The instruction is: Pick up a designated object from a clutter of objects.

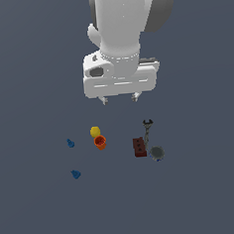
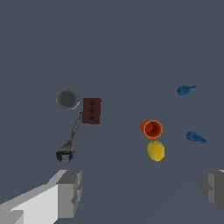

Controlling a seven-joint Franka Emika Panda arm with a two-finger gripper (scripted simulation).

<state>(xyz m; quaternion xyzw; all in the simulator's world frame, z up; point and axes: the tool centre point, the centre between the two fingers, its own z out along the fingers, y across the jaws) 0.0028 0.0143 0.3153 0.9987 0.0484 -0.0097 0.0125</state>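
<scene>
The designated red-brown block (image 1: 140,147) with dark spots lies on the grey floor, beside the grey round dish (image 1: 157,152) and the grey wrench (image 1: 148,130). In the wrist view the block (image 2: 91,110) sits between the dish (image 2: 67,98) and the orange cup (image 2: 152,128). My gripper (image 1: 120,98) hangs open and empty well above the clutter, fingertips (image 2: 70,192) wide apart. The yellow ball (image 1: 95,131) touches the orange cup (image 1: 100,142). Two blue pieces (image 1: 70,143) (image 1: 76,174) lie toward the exterior view's left.
The wrench (image 2: 70,138) lies next to the block with its jaw end toward the gripper in the wrist view. The yellow ball (image 2: 155,150) and blue pieces (image 2: 186,90) (image 2: 195,137) sit apart from the block. The floor is flat dark grey.
</scene>
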